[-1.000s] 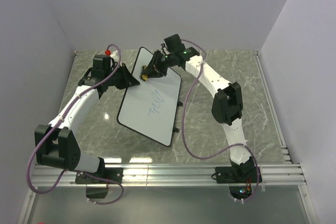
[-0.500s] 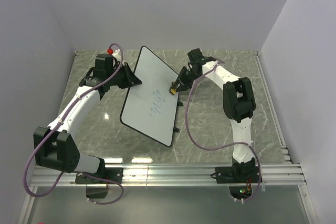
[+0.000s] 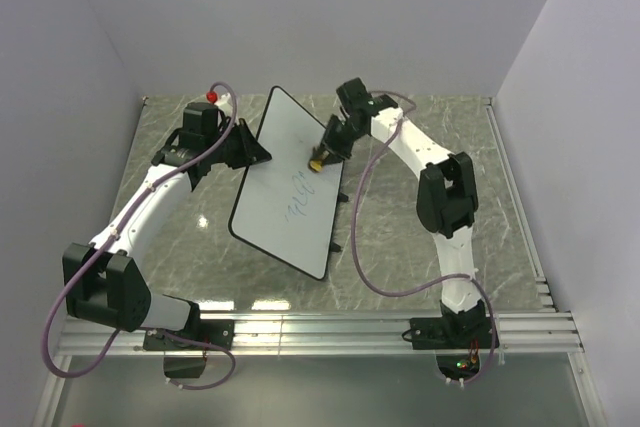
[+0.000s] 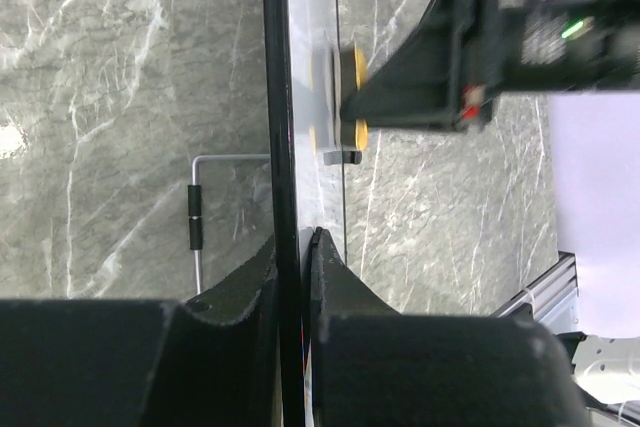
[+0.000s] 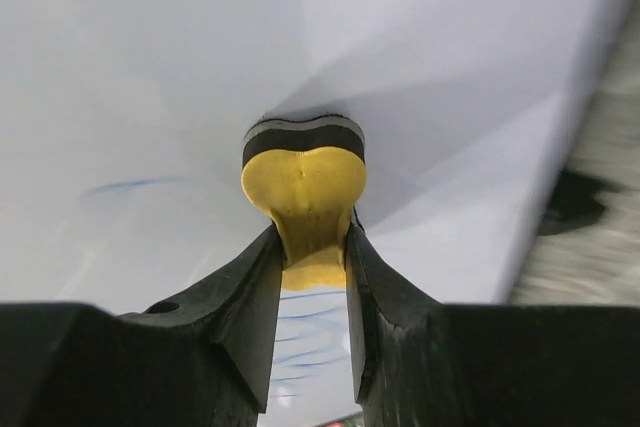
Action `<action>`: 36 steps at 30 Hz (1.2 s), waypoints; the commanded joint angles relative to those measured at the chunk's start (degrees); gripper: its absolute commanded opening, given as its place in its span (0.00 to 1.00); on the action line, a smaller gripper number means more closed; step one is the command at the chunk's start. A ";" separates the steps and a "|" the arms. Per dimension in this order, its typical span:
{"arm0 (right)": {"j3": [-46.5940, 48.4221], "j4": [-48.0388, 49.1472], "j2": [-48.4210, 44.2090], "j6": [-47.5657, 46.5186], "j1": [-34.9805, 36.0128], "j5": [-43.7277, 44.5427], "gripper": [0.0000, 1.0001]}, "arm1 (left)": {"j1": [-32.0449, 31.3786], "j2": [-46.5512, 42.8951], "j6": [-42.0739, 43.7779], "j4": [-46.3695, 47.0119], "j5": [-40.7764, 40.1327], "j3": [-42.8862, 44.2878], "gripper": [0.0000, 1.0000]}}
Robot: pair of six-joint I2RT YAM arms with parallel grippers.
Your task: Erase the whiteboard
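Whiteboard [image 3: 290, 187] stands propped on edge, rim clamped between the left fingers [image 4: 240, 287]; it looks light, stiff and slick, so that edge grip suits, while the right fingers [image 5: 250, 287], clenched on the yellow eraser [image 5: 305, 192], press it against the board face just ahead.

Left wrist view: eraser [image 4: 348, 97] blurred; whiteboard [image 4: 278, 67] face hidden, edge-on; scribbles [image 3: 297, 197] unreadable.

My two arms match: the left arm [image 3: 150, 197] and the right arm [image 3: 405, 147] wear white shells between chunky black joint housings. A mauve cable [image 3: 352, 237] trails in loose loops along each. The fingers [image 5: 250, 317] are matte black wedges. A green light [image 4: 573, 29] glows on the right wrist housing.
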 commanded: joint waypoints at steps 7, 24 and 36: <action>26.24 4.10 10.46 9.62 4.63 -6.68 0.00 | -4.65 0.98 8.90 -3.25 -1.89 0.98 0.00; -19.95 11.75 -7.89 1.45 2.35 -1.33 0.00 | -4.92 -0.08 10.05 -4.57 -1.19 2.30 0.00; -21.57 14.91 -17.39 7.33 10.60 -0.27 0.00 | -5.09 0.45 9.43 -3.69 -0.57 2.04 0.00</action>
